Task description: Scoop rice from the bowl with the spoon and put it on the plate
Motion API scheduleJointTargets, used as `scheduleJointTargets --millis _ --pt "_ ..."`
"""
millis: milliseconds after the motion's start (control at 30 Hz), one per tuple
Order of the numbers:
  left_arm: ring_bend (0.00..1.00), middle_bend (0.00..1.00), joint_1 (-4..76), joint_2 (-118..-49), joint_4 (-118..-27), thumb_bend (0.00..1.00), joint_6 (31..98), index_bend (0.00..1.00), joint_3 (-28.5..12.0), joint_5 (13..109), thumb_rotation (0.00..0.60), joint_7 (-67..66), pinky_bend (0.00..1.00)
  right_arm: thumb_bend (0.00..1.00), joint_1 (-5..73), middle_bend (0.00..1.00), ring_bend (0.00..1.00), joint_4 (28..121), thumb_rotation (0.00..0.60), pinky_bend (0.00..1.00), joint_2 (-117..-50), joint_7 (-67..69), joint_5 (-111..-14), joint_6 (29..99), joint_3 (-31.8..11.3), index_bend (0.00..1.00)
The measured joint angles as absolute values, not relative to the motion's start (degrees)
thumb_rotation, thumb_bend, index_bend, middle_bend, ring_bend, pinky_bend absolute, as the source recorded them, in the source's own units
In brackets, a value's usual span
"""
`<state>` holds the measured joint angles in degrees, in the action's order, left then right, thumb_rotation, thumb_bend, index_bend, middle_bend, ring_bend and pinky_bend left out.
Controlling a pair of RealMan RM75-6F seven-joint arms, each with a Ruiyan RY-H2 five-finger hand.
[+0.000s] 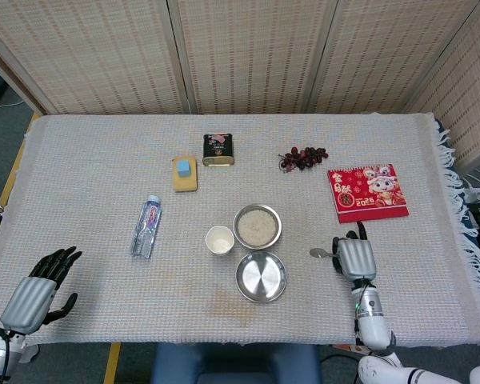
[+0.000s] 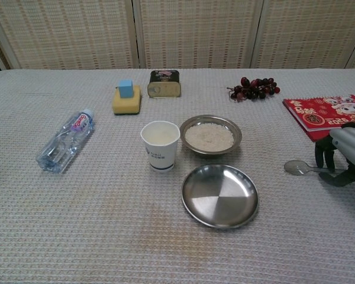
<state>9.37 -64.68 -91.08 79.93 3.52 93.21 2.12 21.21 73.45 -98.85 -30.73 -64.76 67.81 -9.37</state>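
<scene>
Spoon (image 2: 302, 168) held in our right hand (image 2: 345, 155), still on the cloth.

We grip its handle with fingers curled around it, its small scoop end poking out to the left toward the empty plate (image 2: 219, 196) and the bowl (image 2: 211, 135) of rice beyond. Only the head view shows our left hand (image 1: 34, 293), far off across the table (image 1: 80, 160), holding nothing with fingers spread; both views reveal the paper cup (image 2: 160, 145) standing upright beside the bowl.
</scene>
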Motion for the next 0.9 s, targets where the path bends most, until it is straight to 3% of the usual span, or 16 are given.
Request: scheduleJointTargets --millis 300,600,900 --pt "0.00 0.00 9.35 -64.73 -91.10 0.42 79.97 0.00 3.53 93.24 0.600 1.99 0.12 0.32 22.45 0.59 0.26 76.58 0.600 0.06 -96.13 -30.34 -61.04 63.98 -10.94 0.91" --pt "0.00 0.00 9.45 -64.87 -91.27 0.42 79.62 0.00 3.53 93.04 0.600 1.54 0.12 0.32 24.52 0.59 0.26 86.38 0.600 0.06 -89.04 -32.08 -55.54 61.31 -13.68 0.91" --pt "0.00 0.00 9.48 -64.95 -91.46 0.41 79.53 0.00 3.73 93.33 0.600 1.07 0.12 0.32 32.14 0.59 0.26 92.81 0.600 0.06 -84.25 -40.51 -47.30 58.34 -16.99 0.90"
